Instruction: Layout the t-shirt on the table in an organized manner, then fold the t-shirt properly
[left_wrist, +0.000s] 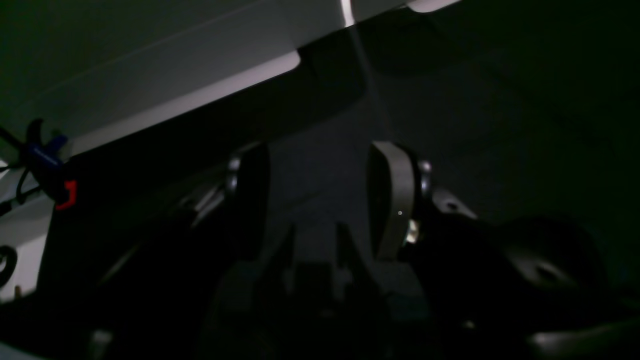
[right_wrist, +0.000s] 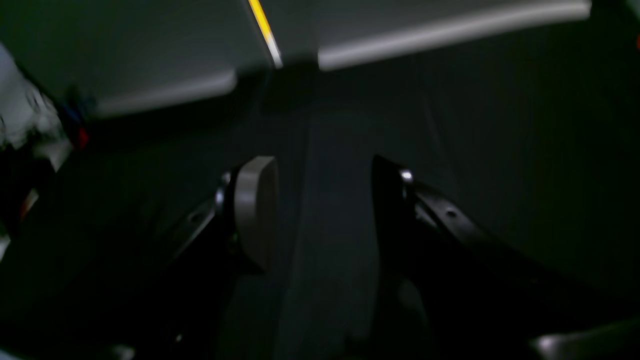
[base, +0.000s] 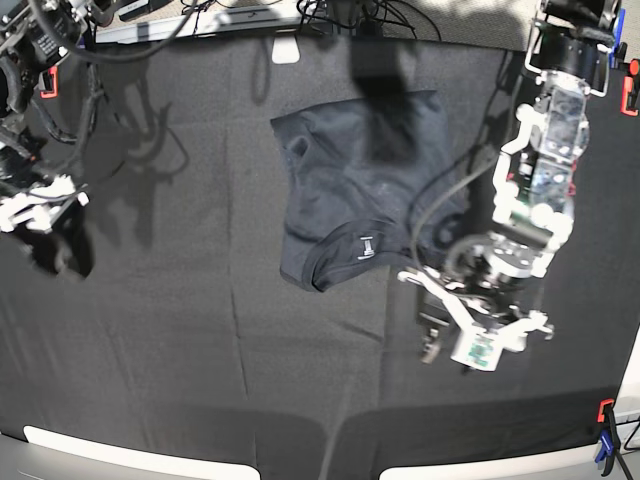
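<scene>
one dark navy short-sleeved t-shirt (base: 355, 200) lies crumpled near the middle of the black-clothed table (base: 200, 380), collar toward the near edge; left gripper (left_wrist: 320, 200) and right gripper (right_wrist: 320, 210) both gape, empty.

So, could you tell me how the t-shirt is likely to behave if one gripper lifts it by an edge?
The t-shirt lies rumpled with soft folds, so it is probably floppy and would drape and hang rather than hold its shape. It looks thin, so likely light for its size. Pushed across the cloth-covered table, it would probably bunch up rather than slide as one piece.

no text can be read; the t-shirt's (base: 350, 185) white neck label (base: 367, 245) is too small.
</scene>
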